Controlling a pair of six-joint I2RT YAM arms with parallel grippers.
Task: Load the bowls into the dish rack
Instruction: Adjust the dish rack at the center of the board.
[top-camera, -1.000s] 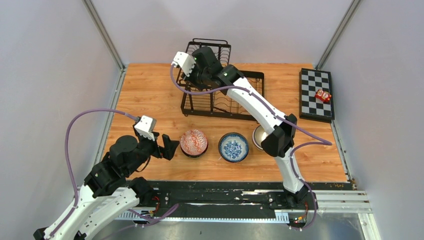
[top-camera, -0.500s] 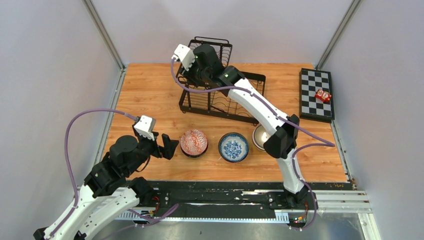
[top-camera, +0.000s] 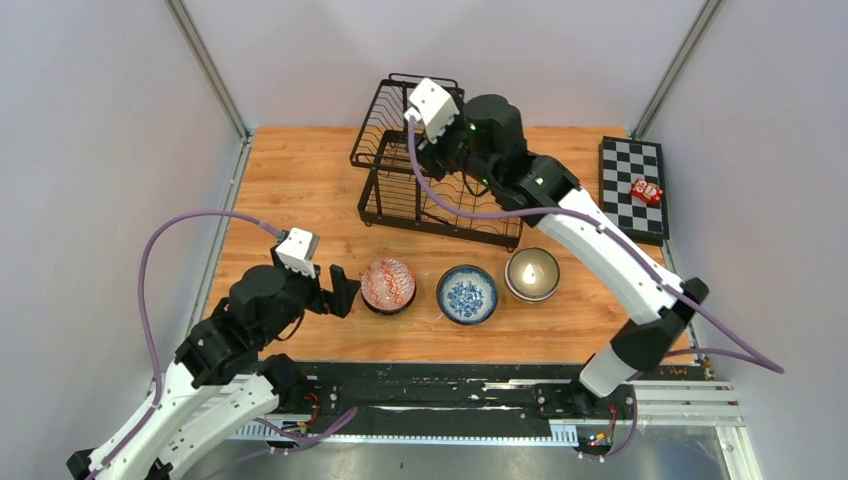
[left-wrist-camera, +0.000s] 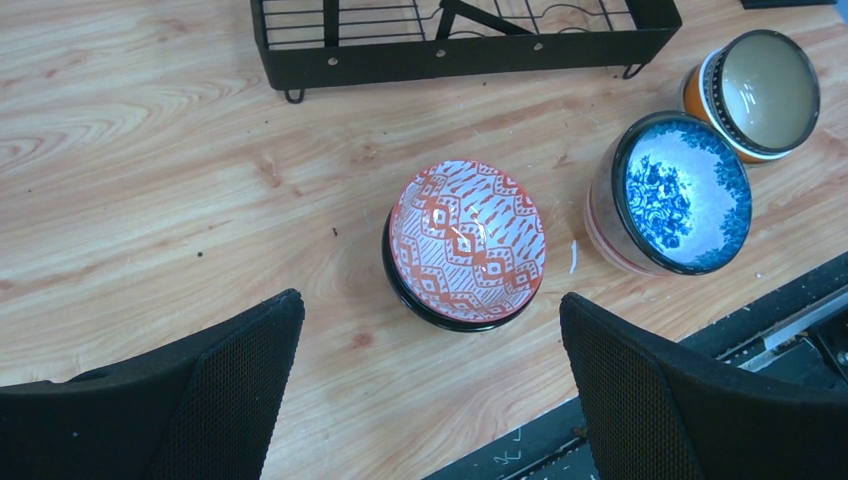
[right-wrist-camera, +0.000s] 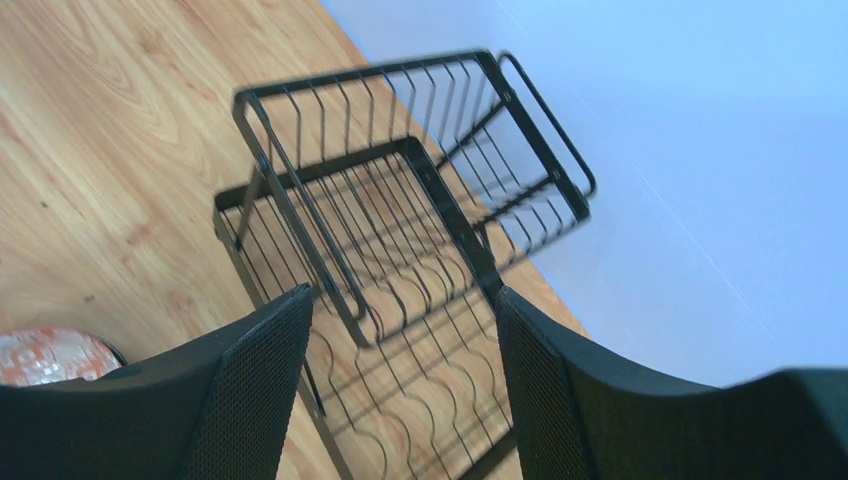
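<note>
right gripper (right-wrist-camera: 400, 310) swung right over dish rack (top-camera: 395, 205), jaws apart, empty; left gripper (left-wrist-camera: 430, 305) gapes before 3 bowls (top-camera: 467, 294); checkered board (top-camera: 625, 190) aside.

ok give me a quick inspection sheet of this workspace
surface: wooden table
job's things: dish rack at the back, no bowl seen in it; red-patterned bowl, blue floral bowl and cream-lined bowl in a row near the front
clutter: checkered board at the right rear, small red object on it
grippers: left gripper open, empty, beside the red-patterned bowl; right gripper open, empty, over the dish rack
cables: purple cable looping off each arm
surroundings: pale walls, metal posts
</note>
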